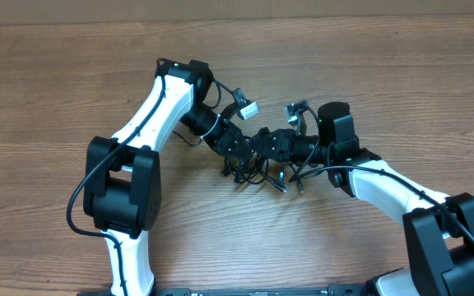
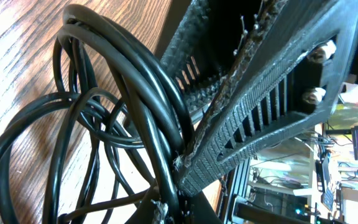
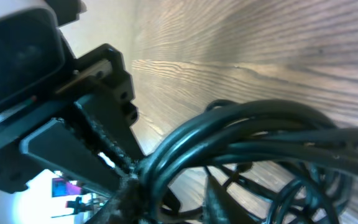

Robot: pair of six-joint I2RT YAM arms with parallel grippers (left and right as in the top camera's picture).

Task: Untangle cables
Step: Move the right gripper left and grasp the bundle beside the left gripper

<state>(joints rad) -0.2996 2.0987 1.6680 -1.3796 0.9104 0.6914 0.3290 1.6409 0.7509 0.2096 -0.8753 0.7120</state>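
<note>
Wood-grain worktop fills the overhead view. Left arm and right arm, both white w/ black joints, reach in from the near edge and meet approx mid-worktop, hands nose to nose.

Left hand is clamped fully closed on the cables. Wrist cam shows the black strands pinched right where its ribbed fingers come together, w/ loops spilling out over the wood.

Right hand: the bundle runs in btwn its fingers, but the pic's blurry, so I can't tell if it's actually gripping or just partly closed around them.

Cables sit in one tangled clump under & just on the near side of both hands, held up above the worktop. A couple of plug ends stick out of the clump's near side.
</note>
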